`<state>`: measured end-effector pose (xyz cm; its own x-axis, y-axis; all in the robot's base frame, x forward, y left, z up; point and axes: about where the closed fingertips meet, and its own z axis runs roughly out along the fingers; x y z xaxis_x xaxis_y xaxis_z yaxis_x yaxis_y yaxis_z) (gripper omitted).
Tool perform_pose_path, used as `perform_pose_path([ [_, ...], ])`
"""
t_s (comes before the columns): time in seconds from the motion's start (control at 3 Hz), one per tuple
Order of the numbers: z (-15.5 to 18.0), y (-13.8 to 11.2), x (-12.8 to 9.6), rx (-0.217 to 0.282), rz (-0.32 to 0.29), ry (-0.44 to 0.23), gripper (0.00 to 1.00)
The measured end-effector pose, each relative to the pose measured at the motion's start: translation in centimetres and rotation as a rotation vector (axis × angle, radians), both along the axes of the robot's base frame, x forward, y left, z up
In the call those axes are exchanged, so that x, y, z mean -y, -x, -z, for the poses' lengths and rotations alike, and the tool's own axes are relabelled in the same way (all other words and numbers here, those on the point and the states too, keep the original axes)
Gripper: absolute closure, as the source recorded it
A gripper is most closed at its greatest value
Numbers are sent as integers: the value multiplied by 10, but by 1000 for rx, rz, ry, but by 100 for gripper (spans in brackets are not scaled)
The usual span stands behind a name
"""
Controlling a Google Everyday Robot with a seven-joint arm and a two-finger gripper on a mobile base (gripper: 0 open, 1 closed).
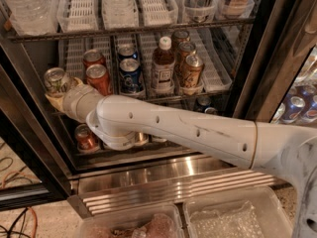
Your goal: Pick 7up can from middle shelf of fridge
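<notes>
The fridge [163, 180] stands open, with a black door frame and a ribbed steel base. My white arm reaches in from the right. My gripper [61, 90] is at the left end of the middle shelf [214, 77]. Its tan fingers [53, 102] are closed around the 7up can [56, 79], a pale can with a silver top. The can stands upright, just left of the red cans and close to the left door frame. The can's lower part is hidden by the fingers.
On the middle shelf stand two red cans [98, 77], blue cans [130, 74], a bottle [163, 63] and brown cans [190, 69]. The rack above holds water bottles [27, 6]. A red can [85, 137] stands on the lower rack. Two clear bins [233, 217] lie below, and cables [20, 222] lie on the floor to the left.
</notes>
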<state>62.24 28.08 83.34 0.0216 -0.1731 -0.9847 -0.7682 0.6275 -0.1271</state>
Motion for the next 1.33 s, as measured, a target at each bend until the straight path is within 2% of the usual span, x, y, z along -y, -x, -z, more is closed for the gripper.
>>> perform_pose_path([
  [0.67,-54,-13,9,105,-7,63,100],
  [1.0,-60,19,21,118,-35,74,100],
  [1.33,-56,80,35,79,-86,54,100],
])
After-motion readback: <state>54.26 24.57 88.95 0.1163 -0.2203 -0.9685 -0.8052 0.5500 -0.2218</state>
